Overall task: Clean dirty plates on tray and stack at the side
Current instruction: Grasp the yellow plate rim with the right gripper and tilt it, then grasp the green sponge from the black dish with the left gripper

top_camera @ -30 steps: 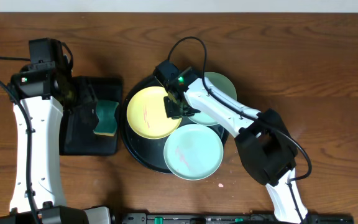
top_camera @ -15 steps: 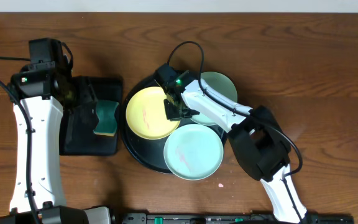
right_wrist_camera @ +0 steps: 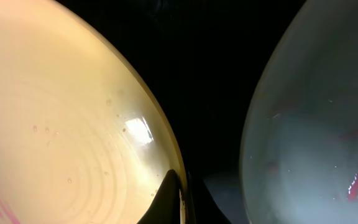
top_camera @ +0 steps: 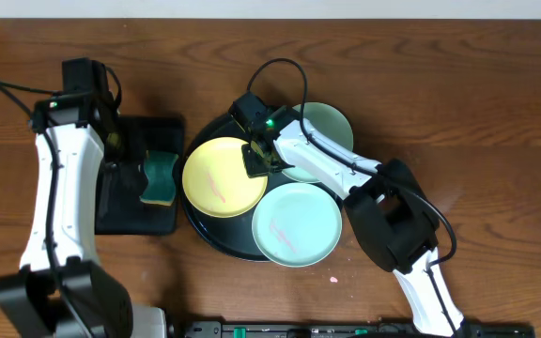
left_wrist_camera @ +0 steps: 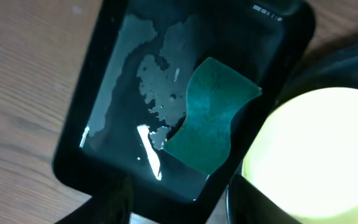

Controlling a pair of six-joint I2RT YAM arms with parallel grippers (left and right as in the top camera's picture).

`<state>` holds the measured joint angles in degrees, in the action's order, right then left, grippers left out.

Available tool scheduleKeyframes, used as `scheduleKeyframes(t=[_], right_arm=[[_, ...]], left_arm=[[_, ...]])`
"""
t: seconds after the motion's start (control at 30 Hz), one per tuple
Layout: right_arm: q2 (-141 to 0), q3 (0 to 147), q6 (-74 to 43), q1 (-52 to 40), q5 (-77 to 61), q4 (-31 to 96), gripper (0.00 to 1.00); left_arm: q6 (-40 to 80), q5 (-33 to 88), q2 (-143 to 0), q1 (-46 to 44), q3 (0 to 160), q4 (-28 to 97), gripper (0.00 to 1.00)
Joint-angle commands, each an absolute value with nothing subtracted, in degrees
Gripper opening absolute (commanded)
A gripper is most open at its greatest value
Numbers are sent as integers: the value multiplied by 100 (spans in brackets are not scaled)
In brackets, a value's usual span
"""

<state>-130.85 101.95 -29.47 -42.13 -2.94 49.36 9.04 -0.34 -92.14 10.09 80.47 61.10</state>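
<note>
Nothing stacked on the worktop yet. The streaked yellow plate (top_camera: 222,176), near mint plate (top_camera: 296,225) and far mint plate (top_camera: 332,127) all sit on the tray (top_camera: 205,230). The right end effector (top_camera: 256,161) looks clenched on the yellow plate's right rim. The left end effector (left_wrist_camera: 173,202) is released above the sponge (left_wrist_camera: 211,118). Wiping apparently still to do.

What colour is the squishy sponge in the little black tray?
The sponge is dark green, clearest in the left wrist view.

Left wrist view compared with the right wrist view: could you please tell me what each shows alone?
Only the left wrist: the rectangular black tray holding a green wavy sponge, on the wooden table. Only the right wrist: a pale mint round plastic plate with pink streaks. Both: the pale yellow round plastic plate and the large round black tray.
</note>
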Motion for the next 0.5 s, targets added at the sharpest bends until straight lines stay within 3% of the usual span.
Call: scheduleKeyframes(t=[0.0,0.3,0.47], right_arm=[[-13415,10149,-2762,-4259,-351,4821,1],[-13415,10149,-2714,-4224,-351,4838,1],[-13415,10149,-2689,-4222,-351,4840,1]], left_arm=[[1170,73,-9620,1033,7992,6119,49],[141,696,-10777,1033,7815,6010,40],[130,685,-10862,1033,7140,5122,40]])
